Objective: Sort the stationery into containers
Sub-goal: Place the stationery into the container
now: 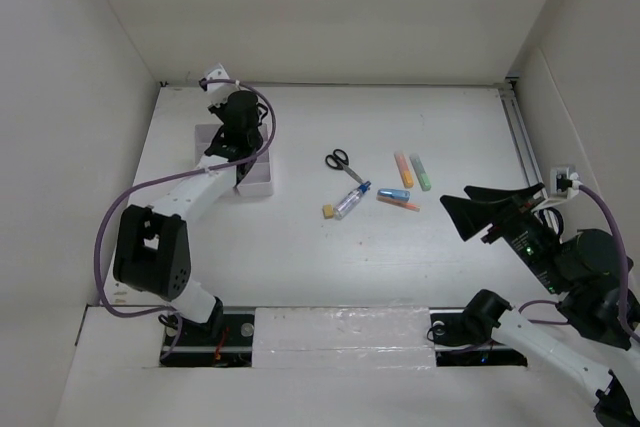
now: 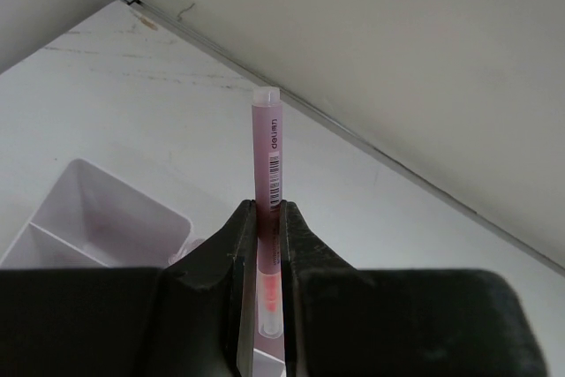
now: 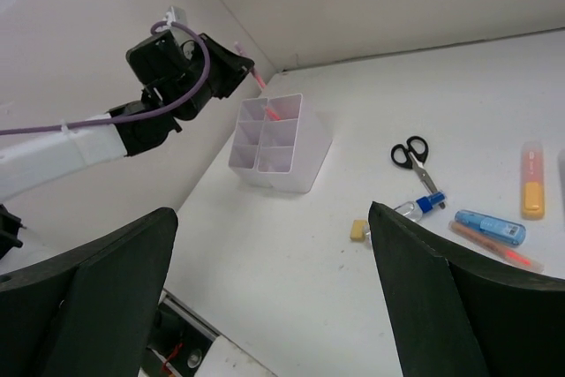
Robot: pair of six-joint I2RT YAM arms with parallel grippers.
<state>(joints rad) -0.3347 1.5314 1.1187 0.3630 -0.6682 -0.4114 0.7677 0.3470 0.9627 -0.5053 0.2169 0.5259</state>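
My left gripper (image 2: 267,211) (image 1: 238,132) is shut on a thin red-pink pen (image 2: 267,156), held over the white six-compartment organizer (image 1: 262,183) (image 3: 298,174) at the back left. A pink streak (image 3: 272,114) shows in a far compartment; I cannot tell whether it is that pen's end. On the table's middle lie the scissors (image 1: 340,160), clear blue-capped bottle (image 1: 352,200), yellow eraser (image 1: 327,211), orange marker (image 1: 403,169), green marker (image 1: 421,172), blue marker (image 1: 393,193) and another pink pen (image 1: 402,204). My right gripper (image 1: 458,209) (image 3: 272,218) hovers open, right of them, holding nothing.
White walls close in the table on the left, back and right. A metal rail (image 1: 520,137) runs along the right edge. The left arm's purple cable (image 1: 150,192) loops over the table's left side.
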